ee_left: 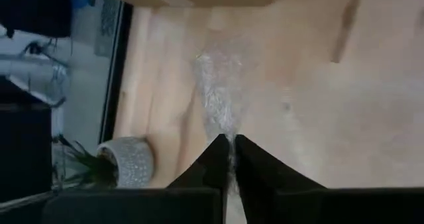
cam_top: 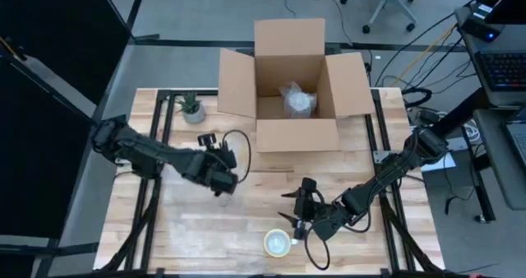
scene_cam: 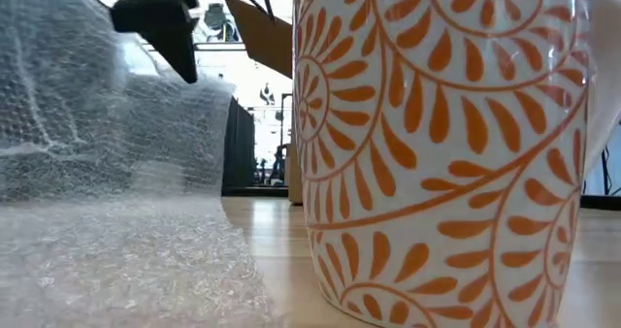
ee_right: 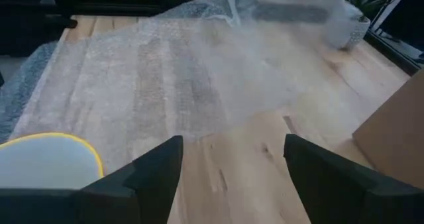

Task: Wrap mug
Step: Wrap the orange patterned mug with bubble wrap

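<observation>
The mug (cam_top: 278,243), white with orange leaf swirls (scene_cam: 446,153) and a yellow rim (ee_right: 46,161), stands upright on the table near its front edge. A sheet of bubble wrap (cam_top: 209,220) lies spread on the table left of the mug. One part is raised toward my left gripper (cam_top: 225,179), which is shut on it. My right gripper (cam_top: 300,210) hangs open just behind the mug, its fingers (ee_right: 232,164) apart with nothing between them. My left gripper pinches a raised part of the bubble wrap (ee_left: 230,144) between its two fingers. From the grip the wrap (scene_cam: 107,105) slopes down to the table, where the rest of the sheet lies flat. One layer or several, I cannot tell.
An open cardboard box (cam_top: 296,81) stands at the table's far middle with a bubble-wrapped bundle (cam_top: 298,101) inside. A small potted plant (cam_top: 191,107) sits at the far left. Bare wood lies between the box and the mug.
</observation>
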### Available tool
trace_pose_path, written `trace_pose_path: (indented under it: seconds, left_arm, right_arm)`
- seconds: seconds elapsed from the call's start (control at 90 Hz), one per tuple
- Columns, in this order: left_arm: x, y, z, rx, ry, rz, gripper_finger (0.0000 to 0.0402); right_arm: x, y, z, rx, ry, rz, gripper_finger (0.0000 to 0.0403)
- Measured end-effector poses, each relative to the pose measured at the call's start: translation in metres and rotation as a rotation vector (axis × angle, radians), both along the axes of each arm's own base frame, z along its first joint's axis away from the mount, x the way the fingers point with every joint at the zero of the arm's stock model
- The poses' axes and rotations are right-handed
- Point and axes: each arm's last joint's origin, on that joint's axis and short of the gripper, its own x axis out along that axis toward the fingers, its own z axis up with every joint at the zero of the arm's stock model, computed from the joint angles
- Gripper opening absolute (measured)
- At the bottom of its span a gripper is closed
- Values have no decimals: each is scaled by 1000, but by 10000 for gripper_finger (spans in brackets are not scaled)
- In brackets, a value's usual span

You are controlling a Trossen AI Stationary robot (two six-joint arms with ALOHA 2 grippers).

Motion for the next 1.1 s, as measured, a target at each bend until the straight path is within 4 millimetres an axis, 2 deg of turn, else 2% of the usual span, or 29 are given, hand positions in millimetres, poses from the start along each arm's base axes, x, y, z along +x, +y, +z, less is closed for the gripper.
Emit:
trace_pose_path:
  seconds: [0.256,0.333,0.433,0.656,0.778,0.922,1.1]
  left_arm:
    - [4,38,-1,-43,45,93,141]
    - [1,43,0,-70,76,122,174]
    - [-3,40,13,-75,77,176,204]
    - [-7,8,51,-96,-20,126,221]
    - [-17,-16,59,-140,-90,98,222]
    - [-31,-51,54,-217,-136,116,222]
    - [-47,-98,34,-319,-193,58,222]
  right_arm:
    - [-1,0,-1,-10,13,1,249]
    - [-1,0,-2,-10,24,11,249]
    - [-2,1,0,26,55,77,249]
    - [2,13,43,178,65,292,249]
    - [14,23,48,201,167,382,249]
    - [33,28,39,169,384,326,249]
    - [64,30,41,194,474,244,249]
